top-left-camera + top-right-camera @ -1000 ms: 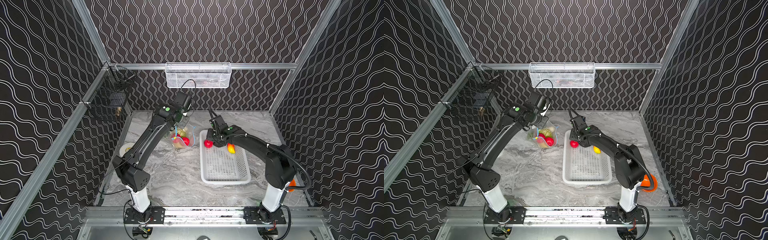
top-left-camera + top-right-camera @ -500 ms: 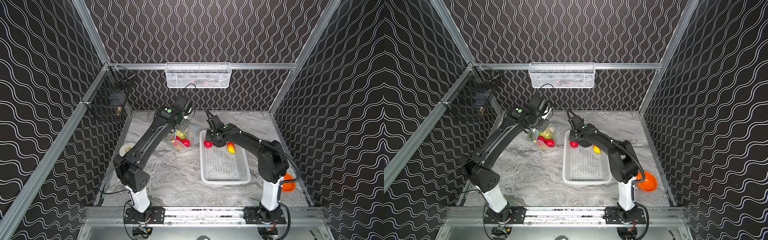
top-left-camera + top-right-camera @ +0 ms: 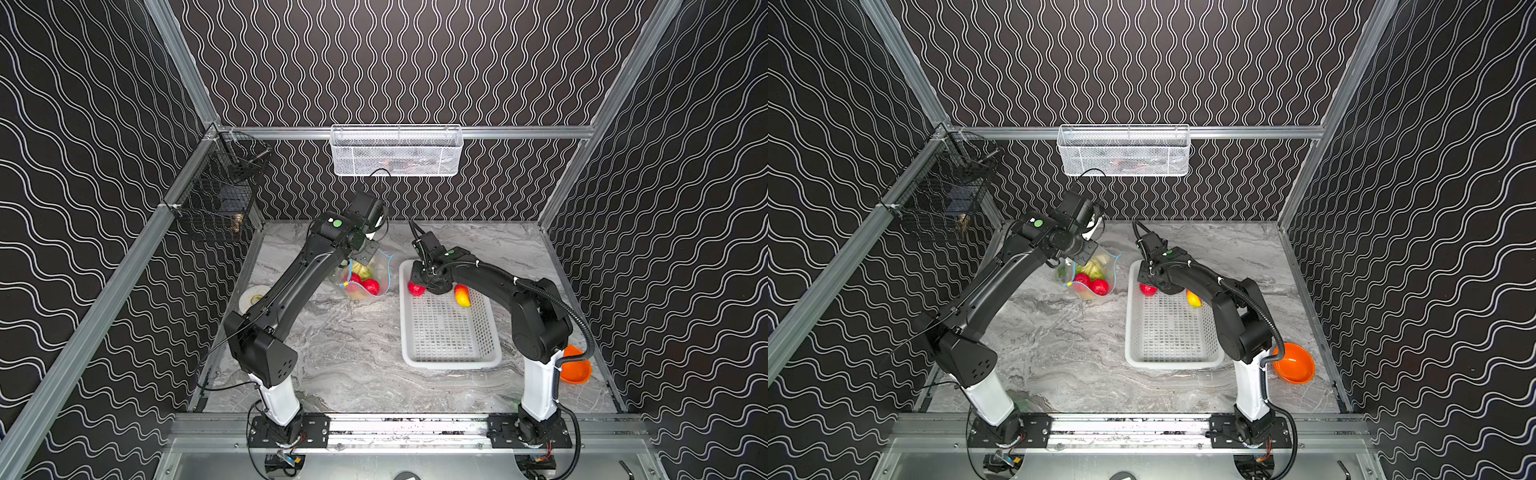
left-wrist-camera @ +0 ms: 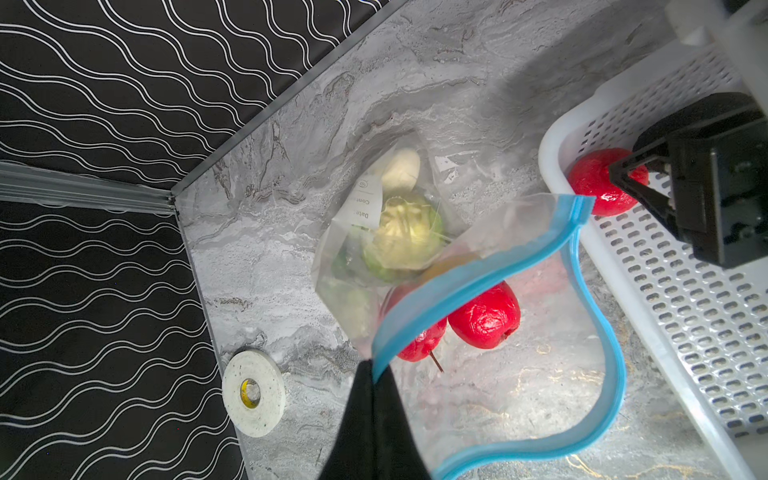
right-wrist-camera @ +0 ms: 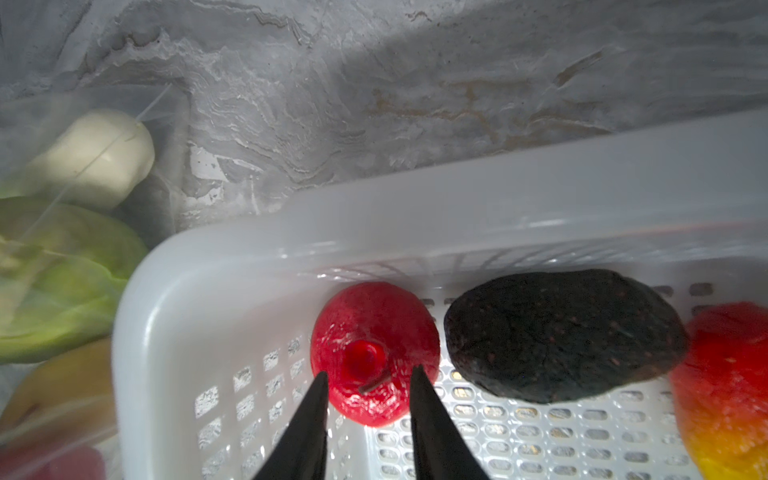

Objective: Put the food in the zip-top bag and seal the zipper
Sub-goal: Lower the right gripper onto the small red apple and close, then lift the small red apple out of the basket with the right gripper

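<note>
The clear zip-top bag (image 4: pixel 519 374) stands open on the marble table, its light-blue zipper (image 4: pixel 478 270) curving round the mouth. My left gripper (image 4: pixel 372 365) is shut on that strip, holding the mouth up. Inside lie a green cabbage (image 4: pixel 403 237), a white radish (image 4: pixel 401 168) and two red fruits (image 4: pixel 484 316). In the white perforated basket (image 3: pixel 451 361), my right gripper (image 5: pixel 368 372) is just above a red fruit (image 5: pixel 374 324), its fingers partly open and not yet gripping it, which rests on the basket floor. Beside it lie a dark item (image 5: pixel 561 332) and a yellow-orange piece (image 3: pixel 462 295).
A roll of tape (image 3: pixel 251 296) lies by the left wall. An orange bowl (image 3: pixel 575 370) sits behind the right arm's base. A white mesh basket (image 3: pixel 395 149) hangs on the back rail and a black wire basket (image 3: pixel 216 203) on the left rail.
The right gripper's jaws have narrowed over the red fruit in the basket. The left gripper has kept hold of the bag's edge, shifting only slightly.
</note>
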Action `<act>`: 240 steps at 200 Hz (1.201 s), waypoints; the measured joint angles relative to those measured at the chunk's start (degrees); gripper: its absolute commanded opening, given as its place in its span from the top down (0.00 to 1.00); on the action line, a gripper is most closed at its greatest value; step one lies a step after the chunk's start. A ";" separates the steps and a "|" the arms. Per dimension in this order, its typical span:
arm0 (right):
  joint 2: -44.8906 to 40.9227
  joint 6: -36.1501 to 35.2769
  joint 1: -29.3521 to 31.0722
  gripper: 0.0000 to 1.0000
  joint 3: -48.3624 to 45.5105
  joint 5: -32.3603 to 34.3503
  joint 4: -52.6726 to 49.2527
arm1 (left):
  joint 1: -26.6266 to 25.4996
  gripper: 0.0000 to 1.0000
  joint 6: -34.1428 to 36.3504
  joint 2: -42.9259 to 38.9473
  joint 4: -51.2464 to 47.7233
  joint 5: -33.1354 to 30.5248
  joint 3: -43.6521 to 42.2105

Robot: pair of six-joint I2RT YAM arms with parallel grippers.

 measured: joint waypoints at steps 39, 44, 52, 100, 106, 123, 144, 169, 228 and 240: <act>0.83 0.15 -0.15 0.71 0.15 -0.02 -0.02 | 0.00 1.00 0.00 -0.66 0.57 0.02 -1.14; 0.85 0.15 -0.15 0.72 0.15 -0.02 -0.02 | 0.00 1.00 0.00 -0.68 0.61 0.02 -1.16; 0.90 0.15 -0.15 0.72 0.15 -0.02 -0.02 | 0.00 1.00 0.00 -0.68 0.74 0.02 -1.16; 0.13 0.17 -0.24 0.75 -1.09 0.00 0.35 | 0.00 1.00 0.00 -0.68 0.79 0.02 -1.14; 0.07 0.17 -0.26 0.75 -1.14 0.00 0.37 | 0.00 1.00 0.00 -0.68 0.79 0.02 -1.14; 0.09 0.17 -0.35 0.78 -1.07 0.00 0.46 | 0.00 1.00 0.00 -0.66 0.79 0.04 -1.14; 0.48 0.15 -0.39 0.82 -0.39 0.00 0.46 | 0.00 1.00 0.00 -0.66 0.79 0.04 -1.11; 0.68 0.15 -0.39 0.85 -0.33 0.00 0.44 | 0.00 1.00 0.00 -0.66 0.76 0.04 -1.03; 0.72 0.15 -0.61 0.92 -0.33 0.00 0.48 | 0.00 1.00 0.00 -0.44 0.74 0.04 -0.96; 0.72 0.15 -0.66 0.94 -0.33 0.07 0.46 | 0.00 1.00 0.02 -0.37 0.76 0.04 -0.90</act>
